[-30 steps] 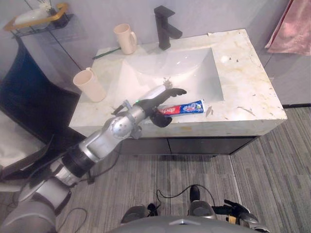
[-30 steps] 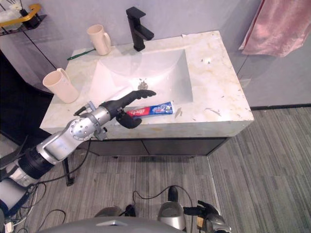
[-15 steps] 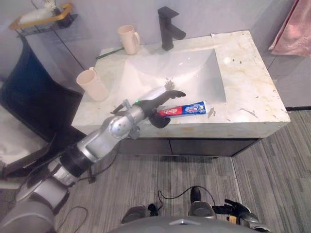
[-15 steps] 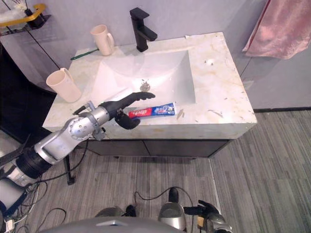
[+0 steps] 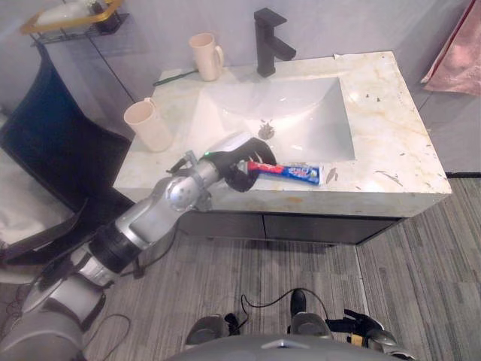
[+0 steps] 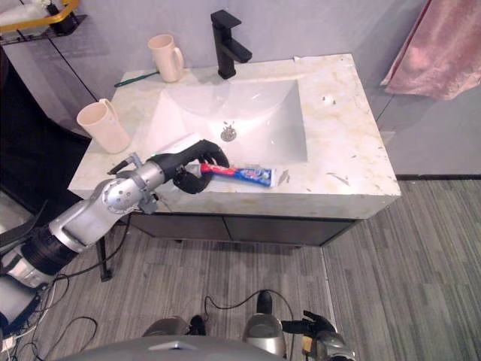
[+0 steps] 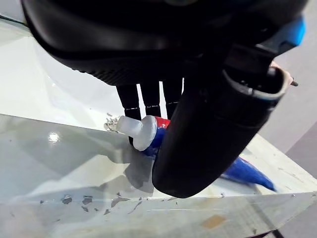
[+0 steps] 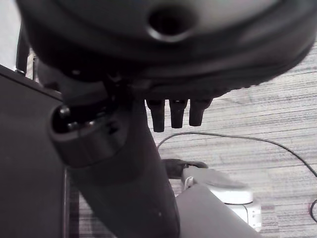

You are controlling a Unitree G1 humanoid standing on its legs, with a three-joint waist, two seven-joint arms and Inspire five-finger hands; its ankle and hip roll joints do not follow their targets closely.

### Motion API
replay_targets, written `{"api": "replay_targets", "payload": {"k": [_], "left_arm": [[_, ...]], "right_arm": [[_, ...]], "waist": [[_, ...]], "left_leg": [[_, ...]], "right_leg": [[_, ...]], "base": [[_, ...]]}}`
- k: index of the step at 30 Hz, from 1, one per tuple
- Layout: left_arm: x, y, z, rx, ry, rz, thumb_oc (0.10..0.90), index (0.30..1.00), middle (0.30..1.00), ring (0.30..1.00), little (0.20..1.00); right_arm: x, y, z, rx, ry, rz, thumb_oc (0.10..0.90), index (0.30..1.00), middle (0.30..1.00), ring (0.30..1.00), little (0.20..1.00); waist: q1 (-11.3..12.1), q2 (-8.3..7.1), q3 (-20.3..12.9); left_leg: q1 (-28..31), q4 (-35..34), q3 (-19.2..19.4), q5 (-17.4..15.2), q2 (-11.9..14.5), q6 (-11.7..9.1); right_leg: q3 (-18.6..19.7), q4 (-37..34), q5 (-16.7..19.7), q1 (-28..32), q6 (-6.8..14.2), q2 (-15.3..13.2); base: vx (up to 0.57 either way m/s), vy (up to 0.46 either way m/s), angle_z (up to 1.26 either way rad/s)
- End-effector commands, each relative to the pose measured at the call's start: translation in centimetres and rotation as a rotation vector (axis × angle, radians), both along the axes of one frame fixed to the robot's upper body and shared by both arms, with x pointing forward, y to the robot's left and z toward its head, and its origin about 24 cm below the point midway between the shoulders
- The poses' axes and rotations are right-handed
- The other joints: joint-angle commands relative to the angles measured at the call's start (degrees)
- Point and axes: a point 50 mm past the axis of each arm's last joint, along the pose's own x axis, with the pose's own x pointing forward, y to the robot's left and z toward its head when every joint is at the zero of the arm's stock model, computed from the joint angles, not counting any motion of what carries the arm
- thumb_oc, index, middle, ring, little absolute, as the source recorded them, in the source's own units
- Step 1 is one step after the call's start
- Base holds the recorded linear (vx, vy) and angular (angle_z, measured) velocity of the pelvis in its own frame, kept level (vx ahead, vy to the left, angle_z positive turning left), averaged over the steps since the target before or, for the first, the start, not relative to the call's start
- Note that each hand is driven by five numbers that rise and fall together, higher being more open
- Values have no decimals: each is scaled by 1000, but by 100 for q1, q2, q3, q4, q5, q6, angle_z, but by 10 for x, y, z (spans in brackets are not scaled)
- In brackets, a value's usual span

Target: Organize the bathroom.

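Wire shelf point(image 5: 71, 16), far up-left of the fingers. Cream cup point(image 5: 148, 125), left of the fingers, on the marble counter point(image 5: 391, 128). Green toothbrush point(image 5: 174, 75) and second cup point(image 5: 206, 56), beyond the fingers at the back edge. Left hand point(image 5: 234, 167): fingers and thumb curled round the capped end of the toothpaste tube point(image 5: 291, 172), which runs rightward from them along the counter's front strip. Sink basin point(image 5: 301, 101) and black faucet point(image 5: 268, 39), just beyond the fingers. Pink towel point(image 6: 443, 49), far right. Right hand point(image 8: 129, 163): low over the floor, fingers relaxed, empty.
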Motion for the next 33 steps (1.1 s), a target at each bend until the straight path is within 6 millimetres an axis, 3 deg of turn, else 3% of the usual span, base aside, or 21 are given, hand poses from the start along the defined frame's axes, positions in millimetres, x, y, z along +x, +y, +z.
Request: {"api": "replay_targets", "payload": {"k": [1, 8, 14, 16, 17, 18, 21, 22, 23, 24, 26, 27, 29, 31, 33], "left_arm": [[14, 21, 42, 31, -191, 65, 400, 300, 300, 300, 300], [12, 21, 50, -116, -250, 71, 400, 300, 300, 300, 300], [0, 25, 64, -506, -275, 44, 400, 300, 300, 300, 300], [-9, 31, 62, -820, -195, 15, 400, 300, 300, 300, 300], [-9, 32, 61, -847, -189, 15, 400, 300, 300, 300, 300], [-11, 35, 56, -968, -141, 10, 400, 300, 300, 300, 300], [-14, 35, 52, -1089, -99, 6, 400, 300, 300, 300, 300], [-15, 37, 50, -1171, -79, 15, 400, 300, 300, 300, 300], [-15, 37, 49, -1174, -78, 17, 400, 300, 300, 300, 300], [-15, 38, 49, -1204, -77, 28, 400, 300, 300, 300, 300], [-14, 38, 50, -1234, -70, 45, 400, 300, 300, 300, 300], [-12, 39, 52, -1248, -85, 74, 400, 300, 300, 300, 300], [-10, 41, 53, -1279, -71, 101, 400, 300, 300, 300, 300], [-8, 41, 53, -1300, -54, 135, 400, 300, 300, 300, 300], [-6, 39, 54, -1309, -36, 154, 400, 300, 300, 300, 300]], "right_arm": [[0, -25, 9, -67, -33, -65, 800, 900, 900, 900, 900], [2, -31, 13, -86, -122, -214, 800, 900, 900, 900, 900], [7, -41, 24, -120, -311, -437, 800, 900, 900, 900, 900], [25, -56, 52, -229, -587, -593, 800, 900, 900, 900, 900], [27, -58, 55, -250, -612, -598, 800, 900, 900, 900, 900], [38, -68, 81, -347, -780, -636, 800, 900, 900, 900, 900], [45, -76, 112, -484, -955, -661, 800, 900, 900, 900, 900], [51, -85, 147, -638, -1125, -671, 800, 900, 900, 900, 900], [51, -86, 151, -659, -1137, -668, 800, 900, 900, 900, 900], [51, -91, 172, -755, -1232, -653, 800, 900, 900, 900, 900], [50, -94, 192, -860, -1305, -645, 800, 900, 900, 900, 900], [46, -100, 221, -1021, -1402, -668, 800, 900, 900, 900, 900], [42, -100, 251, -1171, -1521, -708, 800, 900, 900, 900, 900], [39, -91, 286, -1266, -1723, -713, 800, 900, 900, 900, 900], [43, -76, 317, -1247, -1965, -622, 800, 900, 900, 900, 900]], "waist": [[-113, 95, -146], [-137, 40, -136], [-185, -99, -122], [-283, -246, -98], [-298, -254, -106], [-421, -308, -113], [-562, -329, -123], [-721, -336, -139], [-731, -332, -145], [-840, -333, -167], [-934, -312, -190], [-1063, -301, -225], [-1184, -289, -266], [-1281, -253, -301], [-1295, -237, -338]], "left_leg": [[-370, -216, 9, -300, -104, 110], [-327, -277, 40, -366, -134, 119], [-223, -400, 46, -535, -212, 168], [-80, -606, 52, -667, -275, 227], [-67, -636, 53, -664, -283, 232], [46, -796, 77, -668, -306, 264], [188, -972, 111, -664, -338, 306], [307, -1106, 156, -676, -372, 363], [320, -1126, 164, -675, -374, 369], [376, -1193, 199, -680, -393, 405], [449, -1290, 254, -678, -416, 448], [528, -1392, 329, -676, -436, 499], [595, -1477, 402, -674, -446, 544], [692, -1615, 468, -677, -477, 616], [741, -1672, 484, -682, -490, 649]], "right_leg": [[-470, 259, -1014, 409, 345, 256], [-476, 234, -964, 397, 377, 210], [-428, 198, -871, 363, 426, 156], [-340, 118, -752, 327, 482, 144], [-330, 114, -743, 314, 488, 143], [-257, 94, -685, 251, 522, 165], [-155, 92, -645, 195, 559, 192], [-29, 96, -623, 141, 594, 232], [-14, 98, -621, 134, 598, 236], [66, 106, -610, 91, 614, 262], [151, 123, -596, 51, 647, 287], [255, 148, -589, 8, 683, 319], [337, 168, -582, -19, 712, 345], [430, 199, -582, -44, 750, 378], [468, 221, -581, -52, 779, 387]], "base": [[0, 0, 0], [-52, 45, -4], [-73, 54, 0], [-137, 72, -13], [-126, 89, -16], [-85, 76, -14], [-81, 114, 0], [-79, 150, -12], [-77, 167, -29], [-36, 106, -30], [-42, 149, -22], [-40, 175, -29], [-27, 143, -33], [-29, 129, -27], [-37, 99, -31]]}}
